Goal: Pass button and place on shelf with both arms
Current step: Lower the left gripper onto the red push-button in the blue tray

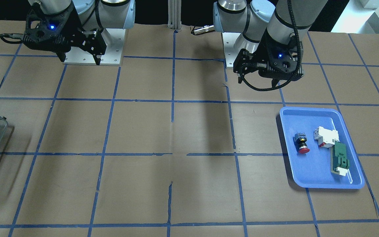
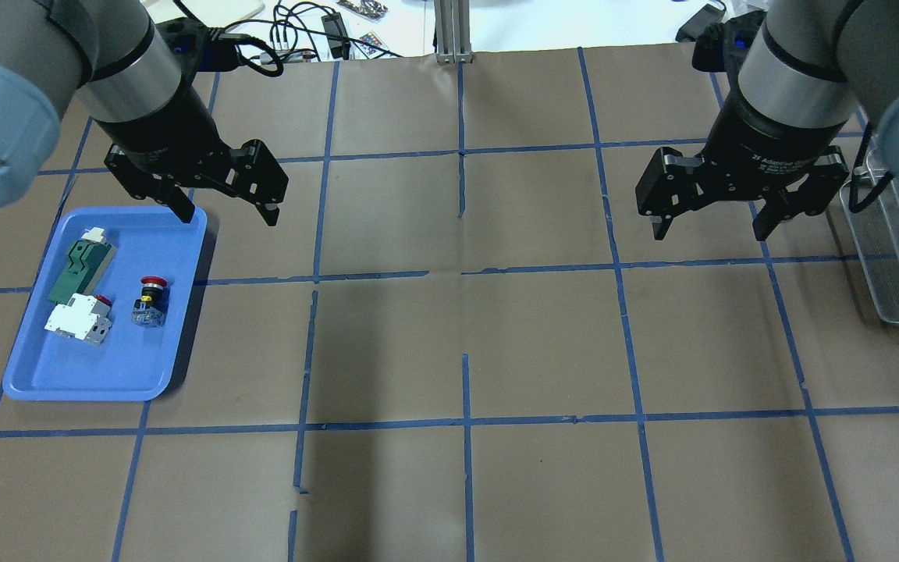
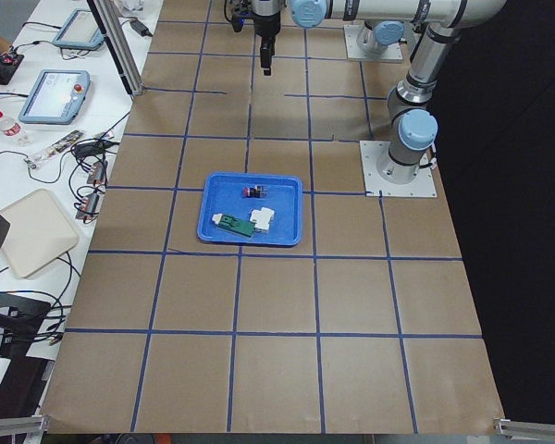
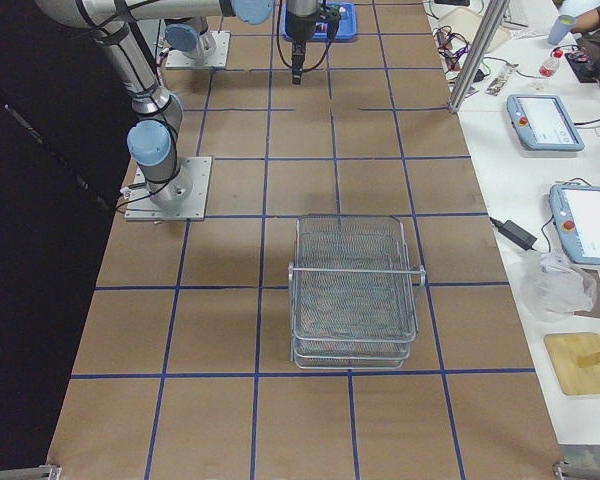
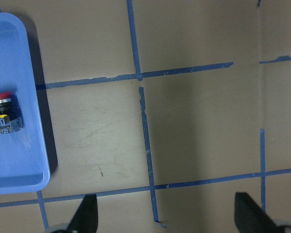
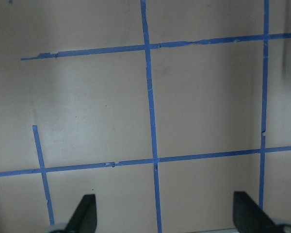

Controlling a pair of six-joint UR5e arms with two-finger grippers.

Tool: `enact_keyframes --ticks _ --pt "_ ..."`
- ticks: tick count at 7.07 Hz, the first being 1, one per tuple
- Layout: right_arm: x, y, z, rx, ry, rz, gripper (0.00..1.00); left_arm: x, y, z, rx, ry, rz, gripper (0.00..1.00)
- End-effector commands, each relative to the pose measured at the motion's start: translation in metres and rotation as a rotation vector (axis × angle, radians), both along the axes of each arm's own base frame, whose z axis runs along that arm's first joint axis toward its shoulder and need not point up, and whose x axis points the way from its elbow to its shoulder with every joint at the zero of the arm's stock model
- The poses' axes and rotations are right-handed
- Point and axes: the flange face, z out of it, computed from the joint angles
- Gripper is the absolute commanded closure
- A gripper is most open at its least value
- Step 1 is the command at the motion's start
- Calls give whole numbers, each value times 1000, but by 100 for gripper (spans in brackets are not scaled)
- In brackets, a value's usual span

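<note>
Left gripper (image 2: pixel 229 212) hangs wide open and empty, with the button (image 2: pixel 149 300) lying on its side in the tray (image 2: pixel 98 390) just off to its outer side. Right gripper (image 2: pixel 711 230) is spread and empty too, with the shelf (image 2: pixel 898 257) right beside it. So nothing's done yet: grab, pass and shelving are all left.

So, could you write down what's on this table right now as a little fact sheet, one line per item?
button: lying on its side in the blue tray, nothing touching it
blue tray: on the table at the robot's left; also holds a white-and-red block and a green-and-white part
shelf: wire rack on the table at the robot's right
left gripper: open, holding nothing, raised near the tray
right gripper: open, holding nothing, raised near the shelf
progress: button not yet picked up
</note>
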Motion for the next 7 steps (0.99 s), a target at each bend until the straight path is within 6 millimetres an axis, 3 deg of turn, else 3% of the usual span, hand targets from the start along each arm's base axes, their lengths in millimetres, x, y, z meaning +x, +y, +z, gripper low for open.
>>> enact_keyframes --ticks 1,3,4,6,7 --pt "-1 0 0 -1 1 -1 0 0 2 1 -1 -7 -4 0" --pt "-1 -1 0 1 1 -1 0 23 8 1 16 -8 40 0" --pt "-1 -1 0 -2 0 2 0 57 -9 -19 48 -2 95 0" --pt "0 -1 1 -7 -2 11 0 121 -21 -73 98 17 130 0" --pt "-1 -1 -1 -2 0 11 0 157 -32 -110 92 21 179 0"
